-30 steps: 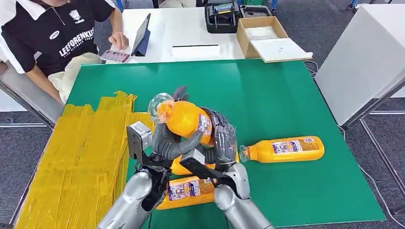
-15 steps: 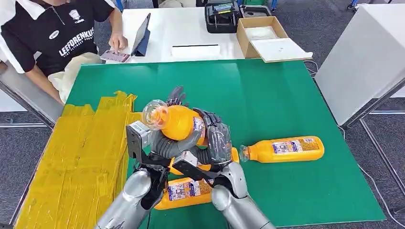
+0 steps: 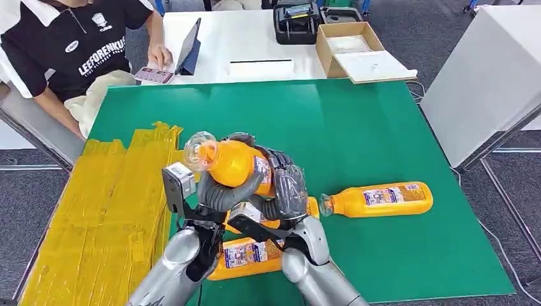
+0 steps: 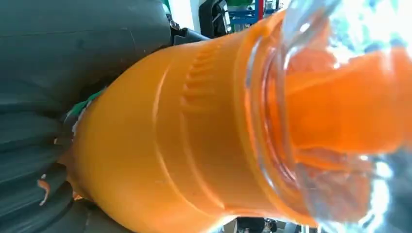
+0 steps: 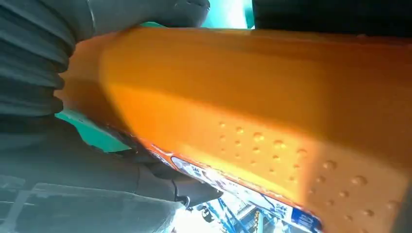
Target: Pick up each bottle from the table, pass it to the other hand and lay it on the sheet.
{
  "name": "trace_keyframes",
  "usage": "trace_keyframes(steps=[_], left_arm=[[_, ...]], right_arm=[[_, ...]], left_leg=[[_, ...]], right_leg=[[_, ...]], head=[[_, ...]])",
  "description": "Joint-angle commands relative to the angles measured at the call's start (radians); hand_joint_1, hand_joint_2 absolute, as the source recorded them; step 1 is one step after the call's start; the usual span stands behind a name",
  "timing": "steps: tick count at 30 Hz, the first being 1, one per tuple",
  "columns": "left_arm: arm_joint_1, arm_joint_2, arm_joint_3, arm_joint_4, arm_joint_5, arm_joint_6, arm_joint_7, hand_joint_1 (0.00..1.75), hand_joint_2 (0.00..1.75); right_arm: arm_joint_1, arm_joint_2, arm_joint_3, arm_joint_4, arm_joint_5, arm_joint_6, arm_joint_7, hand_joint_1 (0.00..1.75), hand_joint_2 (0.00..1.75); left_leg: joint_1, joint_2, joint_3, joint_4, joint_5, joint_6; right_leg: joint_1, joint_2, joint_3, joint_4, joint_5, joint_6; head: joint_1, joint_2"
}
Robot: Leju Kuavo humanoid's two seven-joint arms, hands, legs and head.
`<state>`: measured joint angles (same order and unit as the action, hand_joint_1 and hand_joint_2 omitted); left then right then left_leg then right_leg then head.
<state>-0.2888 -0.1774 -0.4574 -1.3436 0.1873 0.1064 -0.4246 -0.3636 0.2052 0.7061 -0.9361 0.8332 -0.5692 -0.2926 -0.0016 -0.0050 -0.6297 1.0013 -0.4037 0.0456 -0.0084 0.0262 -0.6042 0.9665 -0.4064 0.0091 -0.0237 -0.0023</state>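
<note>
1. One orange bottle (image 3: 236, 164) is held in the air between both hands, lying roughly level, its clear cap (image 3: 199, 150) towards the yellow sheet (image 3: 108, 204); the hand-over looks to be in progress, not finished.
2. Left hand (image 3: 220, 194): wrapped under and around the bottle's neck end, thumb across its front; the left wrist view shows the bottle (image 4: 194, 131) pressed close against the grey hand cover.
3. Right hand (image 3: 287, 188): dark fingers closed over the bottle's labelled base end; the right wrist view shows the bottle body (image 5: 252, 107) lying against the hand; which hand carries the weight cannot be told.
4. Sheet: just beyond the left hand, on the outer side of it; no bottle is seen lying on it, so by this showing no placement is yet done.
5. Remaining bottles on the green table (image 3: 357, 127): a second bottle (image 3: 379, 199) lies flat just outside the right hand; a third bottle (image 3: 245, 258) lies beneath both wrists; a further orange shape directly under the hands may be another, though it is mostly hidden.
6. Judgement: early stage; release by the right hand, laying down on the sheet, then the remaining bottles are all still to come.
</note>
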Motion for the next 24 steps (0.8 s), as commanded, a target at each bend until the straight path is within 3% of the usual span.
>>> trace_keyframes(steps=[1, 7, 14, 15, 16, 18, 24], left_arm=[[-0.044, -0.007, -0.027, 0.020, 0.011, -0.006, -0.003, 1.75, 1.75], [-0.021, -0.006, 0.012, -0.017, 0.022, -0.001, -0.008, 1.75, 1.75], [0.050, 0.010, 0.111, -0.115, 0.029, 0.012, -0.042, 1.75, 1.75], [0.066, 0.014, 0.143, -0.144, 0.028, 0.027, -0.051, 1.75, 1.75], [0.081, 0.019, 0.166, -0.170, 0.028, 0.030, -0.044, 1.75, 1.75], [0.131, 0.030, 0.238, -0.233, 0.022, 0.031, -0.056, 1.75, 1.75], [0.134, 0.026, 0.244, -0.233, 0.022, 0.023, -0.055, 1.75, 1.75]], right_arm=[[-0.006, -0.016, 0.075, 0.038, 0.026, 0.013, 0.001, 1.75, 1.75], [0.008, -0.020, 0.040, 0.018, -0.001, -0.028, -0.003, 1.75, 1.75], [0.130, -0.072, -0.026, -0.208, 0.011, -0.018, -0.001, 1.75, 1.75], [0.151, -0.079, -0.035, -0.263, -0.004, -0.028, -0.015, 1.75, 1.75], [0.167, -0.091, -0.038, -0.308, -0.006, -0.026, -0.016, 0.00, 1.75], [0.228, -0.136, -0.049, -0.455, -0.075, -0.009, -0.047, 0.00, 1.75], [0.233, -0.141, -0.051, -0.467, -0.076, -0.003, -0.044, 0.00, 1.75]], left_leg=[[0.001, -0.003, 0.004, 0.001, -0.002, -0.004], [0.001, -0.002, 0.002, 0.000, -0.001, -0.002], [0.001, -0.004, 0.007, 0.001, -0.003, -0.005], [0.001, -0.002, 0.003, 0.000, -0.001, -0.002], [0.000, -0.001, 0.001, 0.000, -0.001, -0.002], [0.000, -0.001, 0.005, 0.001, -0.003, -0.003], [0.000, 0.000, 0.002, 0.001, -0.003, -0.004]], right_leg=[[0.001, -0.006, 0.006, 0.000, -0.003, -0.001], [0.001, -0.004, 0.003, 0.000, -0.001, -0.001], [0.001, -0.008, 0.009, 0.000, -0.004, -0.001], [0.001, -0.004, 0.003, -0.001, -0.001, -0.001], [0.001, -0.002, 0.002, -0.001, -0.001, -0.001], [0.000, -0.004, 0.005, 0.001, -0.003, -0.001], [0.001, -0.002, 0.003, 0.001, -0.002, -0.001]], head=[[0.000, 0.000], [0.000, 0.000], [0.000, 0.000], [0.000, 0.000], [0.000, 0.000], [0.000, 0.000], [0.000, 0.000]])
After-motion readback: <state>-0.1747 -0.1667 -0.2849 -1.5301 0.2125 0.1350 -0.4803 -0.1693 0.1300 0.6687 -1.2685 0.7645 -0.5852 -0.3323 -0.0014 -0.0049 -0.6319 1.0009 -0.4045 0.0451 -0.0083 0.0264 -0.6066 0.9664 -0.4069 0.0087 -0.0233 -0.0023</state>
